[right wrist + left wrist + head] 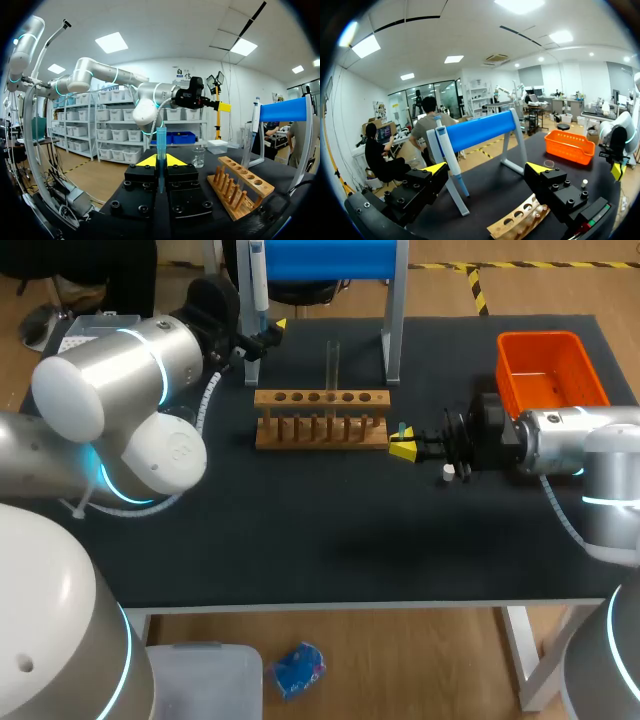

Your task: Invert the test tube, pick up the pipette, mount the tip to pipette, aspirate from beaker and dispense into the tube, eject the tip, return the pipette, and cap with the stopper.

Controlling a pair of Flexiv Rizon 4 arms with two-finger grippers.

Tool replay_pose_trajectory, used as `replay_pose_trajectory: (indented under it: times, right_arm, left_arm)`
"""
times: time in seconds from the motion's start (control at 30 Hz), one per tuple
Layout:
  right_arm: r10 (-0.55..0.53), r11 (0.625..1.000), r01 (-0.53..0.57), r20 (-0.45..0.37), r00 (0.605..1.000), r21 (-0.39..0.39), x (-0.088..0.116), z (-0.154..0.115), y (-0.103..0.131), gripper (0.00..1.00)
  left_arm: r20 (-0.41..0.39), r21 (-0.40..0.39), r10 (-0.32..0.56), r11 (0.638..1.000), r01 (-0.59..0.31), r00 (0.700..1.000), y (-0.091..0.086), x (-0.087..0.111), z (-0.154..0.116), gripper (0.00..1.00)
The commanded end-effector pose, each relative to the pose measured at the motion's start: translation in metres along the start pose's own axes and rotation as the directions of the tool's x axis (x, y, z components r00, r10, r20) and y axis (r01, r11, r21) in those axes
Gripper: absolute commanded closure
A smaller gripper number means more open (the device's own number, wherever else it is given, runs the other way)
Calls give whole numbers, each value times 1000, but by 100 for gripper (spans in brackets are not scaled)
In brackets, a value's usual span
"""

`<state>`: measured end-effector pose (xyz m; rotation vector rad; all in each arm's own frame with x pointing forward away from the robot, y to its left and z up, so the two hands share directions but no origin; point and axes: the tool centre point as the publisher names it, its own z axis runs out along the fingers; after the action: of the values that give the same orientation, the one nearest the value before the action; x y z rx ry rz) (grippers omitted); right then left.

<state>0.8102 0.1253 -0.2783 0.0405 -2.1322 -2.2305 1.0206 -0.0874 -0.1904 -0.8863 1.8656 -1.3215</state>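
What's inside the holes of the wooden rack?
One clear test tube stands upright in a hole of the wooden rack. The other holes look dark, with nothing sticking out. The tube's lower end is hidden inside the rack.

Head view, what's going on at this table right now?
The left gripper has the pipette, hanging on the blue stand, between its open jaws, not yet gripped. The right gripper holds a blue tip upright, jaws shut on it, by the end of the wooden rack. A test tube stands in the rack, and the white stopper lies on the table near the right gripper.
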Motion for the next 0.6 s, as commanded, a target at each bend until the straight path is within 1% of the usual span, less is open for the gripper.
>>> replay_pose_trajectory:
  times: [0.03, 0.1, 0.2, 0.27, 0.33, 0.6]
  right_arm:
    - [-1, 1000, 1, 1, 1000, 0, 1, 0, 0, 100]
    - [-1, 1000, 1, 1, 1000, 0, 1, 0, 0, 100]
    - [-1, 1000, 1, 1, 1000, 0, 1, 0, 0, 100]
    - [-1, 1000, 1, 1, 1000, 0, 1, 0, 0, 100]
    - [-1, 1000, 1, 1, 1000, 0, 1, 0, 0, 100]
    - [-1, 1000, 1, 1, 1000, 0, 1, 0, 0, 100]
  left_arm:
    - [28, -3, 0, 1000, 0, 1000, 1, 3, 2, 0]
    - [28, -3, 0, 1000, 0, 1000, 1, 3, 2, 0]
    - [94, -10, -17, 1000, 18, 995, 7, -5, 13, 0]
    - [130, -3, -50, 999, 51, 990, 11, -12, 20, 0]
    - [162, 2, -66, 998, 67, 985, 14, -18, 25, 0]
    - [229, 38, -100, 995, 93, 968, 6, -26, 38, 0]
